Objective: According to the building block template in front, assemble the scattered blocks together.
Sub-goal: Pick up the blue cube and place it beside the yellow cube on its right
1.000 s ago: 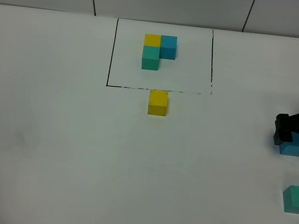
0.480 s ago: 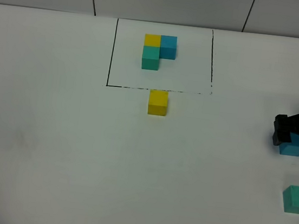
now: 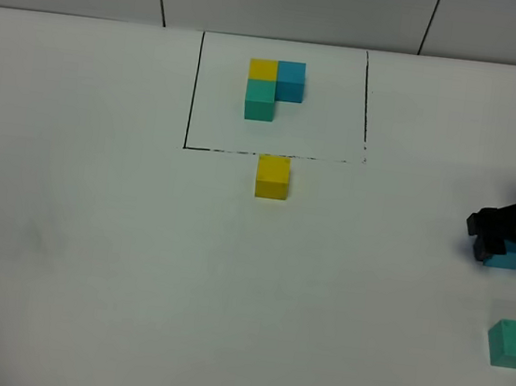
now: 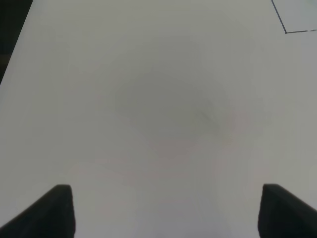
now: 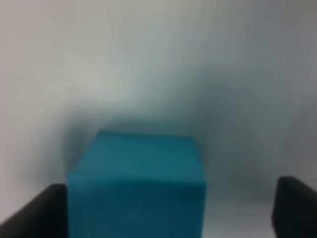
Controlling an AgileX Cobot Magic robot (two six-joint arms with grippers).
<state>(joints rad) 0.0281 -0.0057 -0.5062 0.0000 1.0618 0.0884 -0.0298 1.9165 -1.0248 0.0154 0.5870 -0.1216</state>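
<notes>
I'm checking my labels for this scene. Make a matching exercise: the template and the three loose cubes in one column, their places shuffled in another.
1. template
2. yellow cube
3. blue cube
4. teal-green cube

A. between the fingers of the right gripper
B. inside the black-lined rectangle
C. alone at the far right, nearest the camera
D. just outside the rectangle's near line

Pairs: 1-B, 2-D, 3-A, 4-C

A robotics lab bench.
Plain white table (image 3: 91,248), a black-framed building block template (image 3: 273,89) on it, a grey panelled wall (image 3: 291,4) behind.
</notes>
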